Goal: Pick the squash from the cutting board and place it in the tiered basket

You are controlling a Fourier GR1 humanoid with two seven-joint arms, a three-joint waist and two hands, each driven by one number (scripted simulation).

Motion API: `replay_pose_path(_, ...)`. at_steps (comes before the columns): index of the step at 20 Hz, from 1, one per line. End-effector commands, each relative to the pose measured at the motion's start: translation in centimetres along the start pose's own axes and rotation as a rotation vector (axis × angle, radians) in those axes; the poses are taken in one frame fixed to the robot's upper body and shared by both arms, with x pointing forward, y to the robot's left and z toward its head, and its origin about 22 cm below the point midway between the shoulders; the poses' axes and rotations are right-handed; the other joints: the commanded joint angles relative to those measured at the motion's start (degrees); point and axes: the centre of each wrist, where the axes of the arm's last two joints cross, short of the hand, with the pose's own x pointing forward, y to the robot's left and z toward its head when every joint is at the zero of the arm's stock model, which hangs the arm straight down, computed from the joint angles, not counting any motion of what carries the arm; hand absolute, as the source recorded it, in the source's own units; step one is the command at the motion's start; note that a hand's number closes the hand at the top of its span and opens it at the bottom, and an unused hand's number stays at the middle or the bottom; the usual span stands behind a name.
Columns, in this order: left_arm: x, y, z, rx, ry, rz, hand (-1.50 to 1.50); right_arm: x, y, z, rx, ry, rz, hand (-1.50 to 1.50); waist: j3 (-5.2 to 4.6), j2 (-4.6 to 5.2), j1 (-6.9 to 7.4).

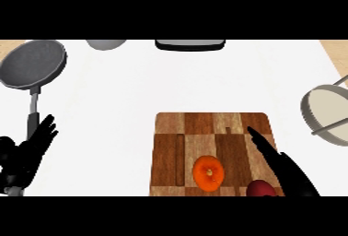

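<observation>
Squash lies on the cutting board, just left of the right hand, whose fingers extend straight over the board, holding nothing, apparently approaching to grasp. Left hand rests open beside the pan. Tiered basket sits beyond the right hand.

Board is wood, a patchwork of light and dark brown blocks with visible grain and a matt finish. The squash on it looks smooth, orange, faintly shiny. The pan shows a dull grey, slightly speckled inside, its handle dark and matt. Basket reads as pale grey metal, smooth. Counter is plain white and matt. Both hands, left and right, are matt black.
</observation>
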Motion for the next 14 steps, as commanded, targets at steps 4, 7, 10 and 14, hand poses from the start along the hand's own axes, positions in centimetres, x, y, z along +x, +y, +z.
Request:
replay_pose_path(4,0.4,-1.0,-0.9,0.010,0.046,0.006,0.00,2.0,-0.9,0.3,0.060,0.146,0.083,-1.50,-0.03,0.14,-0.49)
replay_pose_path(7,-0.1,-1.2,-1.4,-0.016,0.053,0.003,0.00,3.3,-2.1,0.2,0.046,0.188,0.104,-1.50,-0.05,0.19,-0.58)
replay_pose_path(10,-0.8,0.9,0.9,0.010,0.038,-0.004,0.00,1.1,-2.0,-0.7,0.050,0.218,0.079,-1.50,-0.02,0.12,-0.29)
replay_pose_path(14,-0.6,-1.0,-0.1,-0.001,0.034,-0.005,0.00,1.0,-1.2,0.4,0.075,0.213,0.040,-1.50,-0.02,0.12,-0.50)
